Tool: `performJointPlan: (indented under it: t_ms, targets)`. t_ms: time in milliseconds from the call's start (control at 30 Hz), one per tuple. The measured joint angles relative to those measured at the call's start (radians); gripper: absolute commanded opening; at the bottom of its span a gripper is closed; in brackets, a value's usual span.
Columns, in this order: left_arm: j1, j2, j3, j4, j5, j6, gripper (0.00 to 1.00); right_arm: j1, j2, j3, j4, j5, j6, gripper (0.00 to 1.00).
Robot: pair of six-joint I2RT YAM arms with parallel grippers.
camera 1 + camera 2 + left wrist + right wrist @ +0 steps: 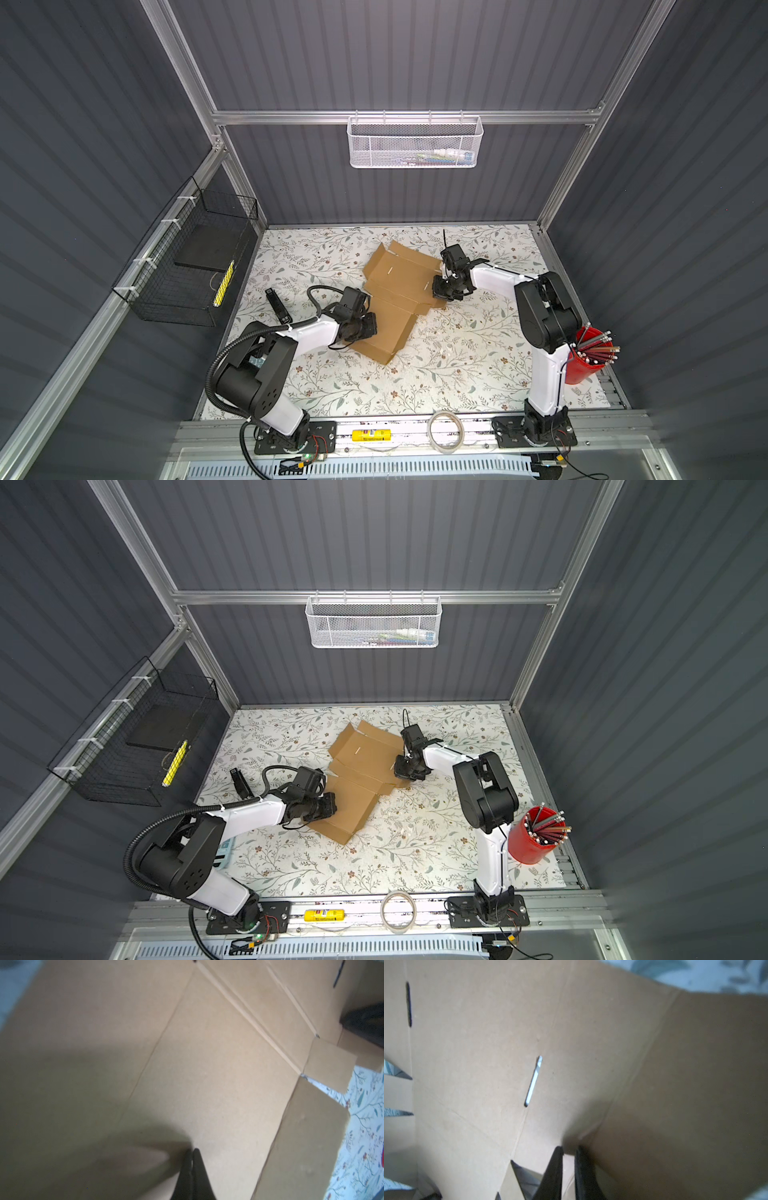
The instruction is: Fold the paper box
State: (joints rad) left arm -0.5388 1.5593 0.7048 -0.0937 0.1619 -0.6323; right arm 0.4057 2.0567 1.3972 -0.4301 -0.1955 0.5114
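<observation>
Left end effector together mid-sheet — right end effector clamps the paper box edge.

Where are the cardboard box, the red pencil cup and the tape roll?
cardboard box point(386, 328), in a top view, on its flat near panel.
red pencil cup point(582, 370), in a top view, on its outer wall.
tape roll point(430, 434), in a top view, on its rim.

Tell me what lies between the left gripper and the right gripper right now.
Only the paper box: its brown creased sheet spans the whole stretch from the left gripper to the right gripper, nothing else on it. Both top views show this.
</observation>
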Motion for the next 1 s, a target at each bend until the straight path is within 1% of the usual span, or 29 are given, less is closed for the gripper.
performJointPlan:
  t_ms: [133,233,433,567,667,767,900,1000]
  targets:
    - [-0.013,-0.024,0.0,-0.033,0.006,-0.008,0.0,-0.001,0.009,0.03,-0.042,0.011,-0.037,0.18]
    - [-0.012,-0.038,0.039,-0.093,-0.017,0.0,0.0,-0.001,-0.02,0.029,-0.077,0.017,-0.049,0.2]
    - [0.002,-0.039,0.216,-0.164,-0.068,0.065,0.0,0.013,-0.196,-0.024,-0.09,0.024,-0.04,0.22]
    - [0.023,-0.029,0.275,-0.176,-0.087,0.112,0.0,0.066,-0.317,-0.072,-0.083,0.037,-0.005,0.22]
    - [0.032,-0.014,0.273,-0.19,-0.095,0.134,0.0,0.121,-0.361,-0.11,-0.069,0.037,0.039,0.22]
    - [0.039,-0.01,0.244,-0.195,-0.1,0.144,0.0,0.182,-0.368,-0.161,-0.023,0.017,0.109,0.23]
    - [0.039,-0.01,0.194,-0.194,-0.099,0.144,0.0,0.259,-0.336,-0.186,0.011,-0.009,0.183,0.23]
    - [0.039,-0.01,0.158,-0.192,-0.099,0.143,0.0,0.298,-0.303,-0.185,0.031,-0.029,0.213,0.22]
